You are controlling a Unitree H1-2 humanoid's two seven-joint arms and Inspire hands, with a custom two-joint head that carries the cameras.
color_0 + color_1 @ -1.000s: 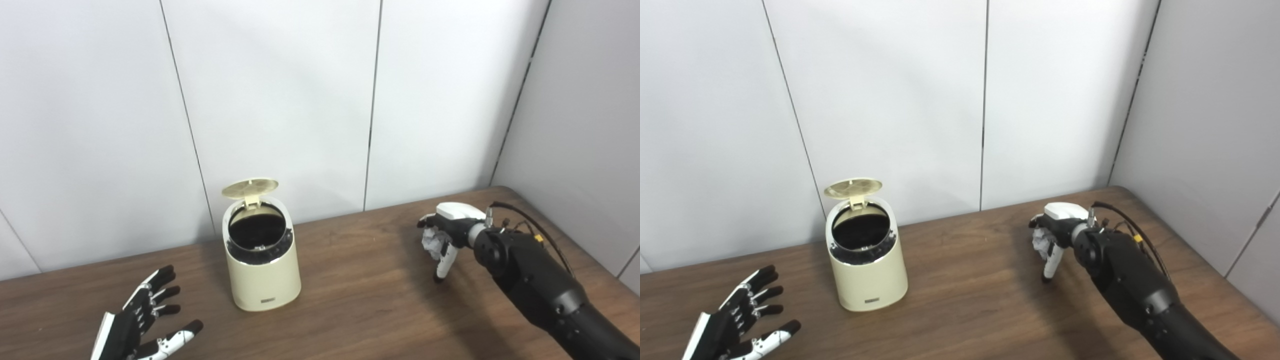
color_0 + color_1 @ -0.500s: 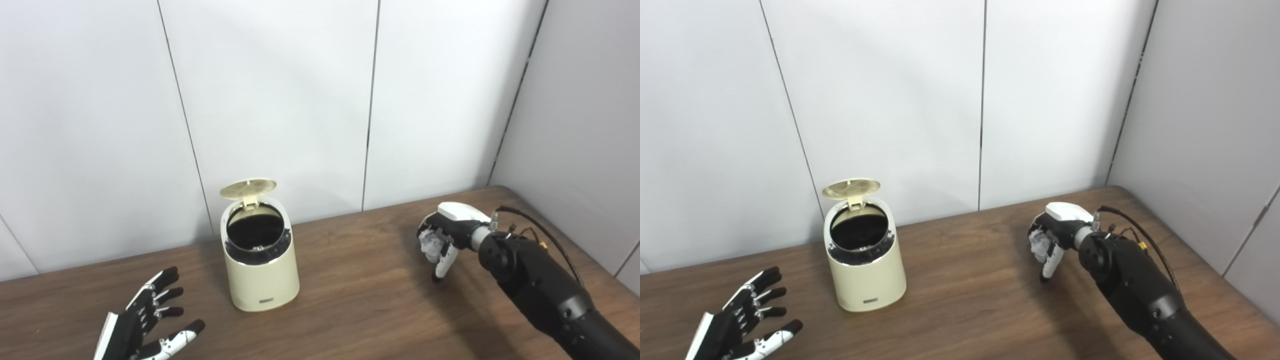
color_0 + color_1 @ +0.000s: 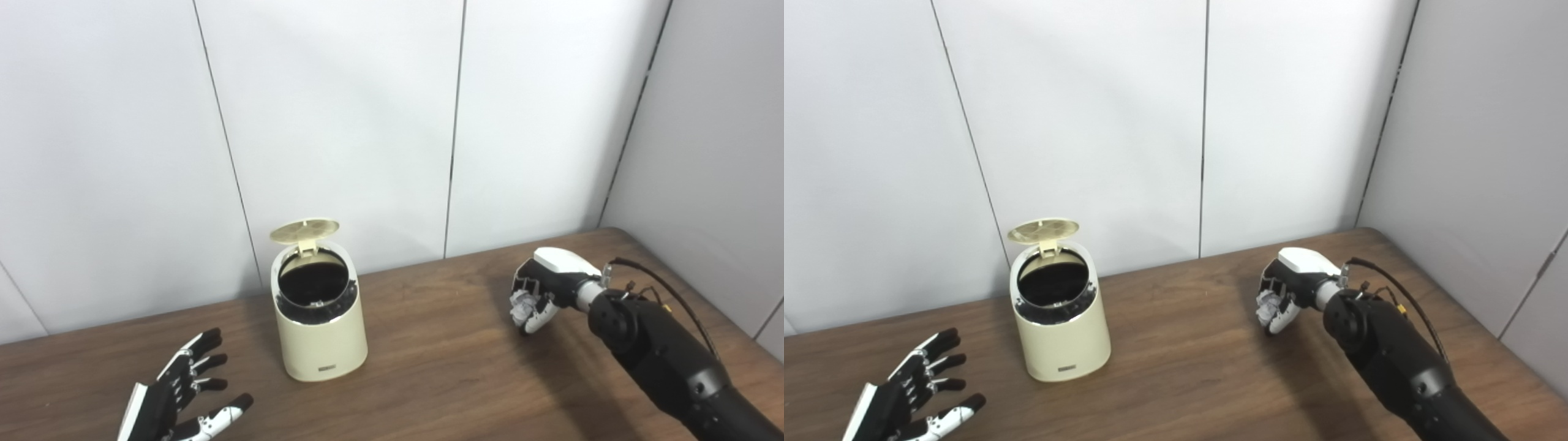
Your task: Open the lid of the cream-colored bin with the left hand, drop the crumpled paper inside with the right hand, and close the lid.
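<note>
At 8 o'clock on the table [image 3: 429, 380] we see the left hand [image 3: 177, 401], palm facing the bin, fingers spread wide, gripping nothing. Toward 2 o'clock from it, well apart, stands the cream-colored bin [image 3: 320, 324], upright, a small dark label low on its front. Its lid [image 3: 304, 231] is swung up on the rear hinge at 12 o'clock, leaving the dark mouth uncovered. At 3 o'clock of the bin, well apart, we note the right hand [image 3: 542, 288], palm turned toward the bin, fingers curled tight around the crumpled paper [image 3: 520, 304], which shows as a pale wad between fingers and thumb. We cannot tell whether hand or paper touches the tabletop.
</note>
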